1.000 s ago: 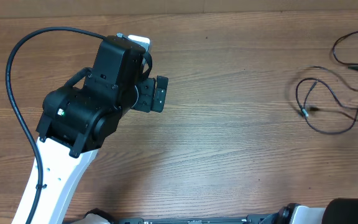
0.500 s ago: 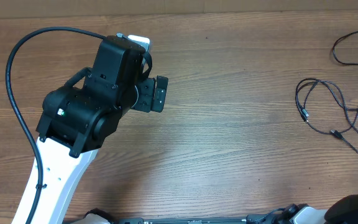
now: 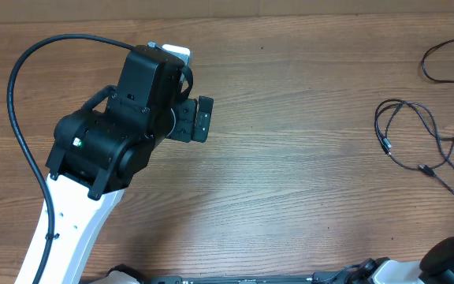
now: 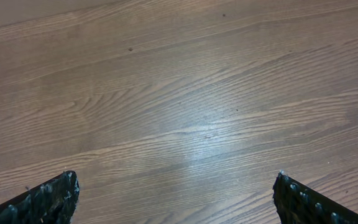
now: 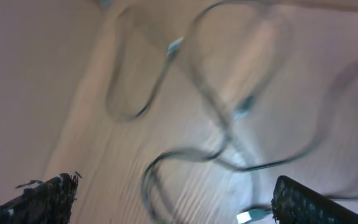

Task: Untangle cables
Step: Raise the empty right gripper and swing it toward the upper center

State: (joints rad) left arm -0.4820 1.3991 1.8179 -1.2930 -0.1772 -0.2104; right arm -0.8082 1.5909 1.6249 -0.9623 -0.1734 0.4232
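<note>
item: thin black flexible cables (image 3: 422, 167) with small plug ends, lying slack on the right part of the desk in open loops that cross one another; one loop curls near the far right corner, and several strands run out past the right edge of the overhead view. in the right wrist view the cables (image 5: 219, 121) are motion-blurred, with pale plug ends showing among the strands. surface: brown wood-grain desk (image 3: 290, 181), matte, grain running roughly left to right; a paler strip borders its far edge. left end effector (image 4: 176, 186): fingers spread wide over bare wood, gripping nothing, well apart from the cables. right end effector (image 5: 173, 186): fingers spread wide above the cables, nothing between them; whether it touches a strand cannot be told through the blur. the black and white left arm (image 3: 109, 142) takes up the left part of the desk, with a thick black arm cable (image 3: 14, 118) arching beside it. a broad stretch of wood lies between that arm and the cables.
</note>
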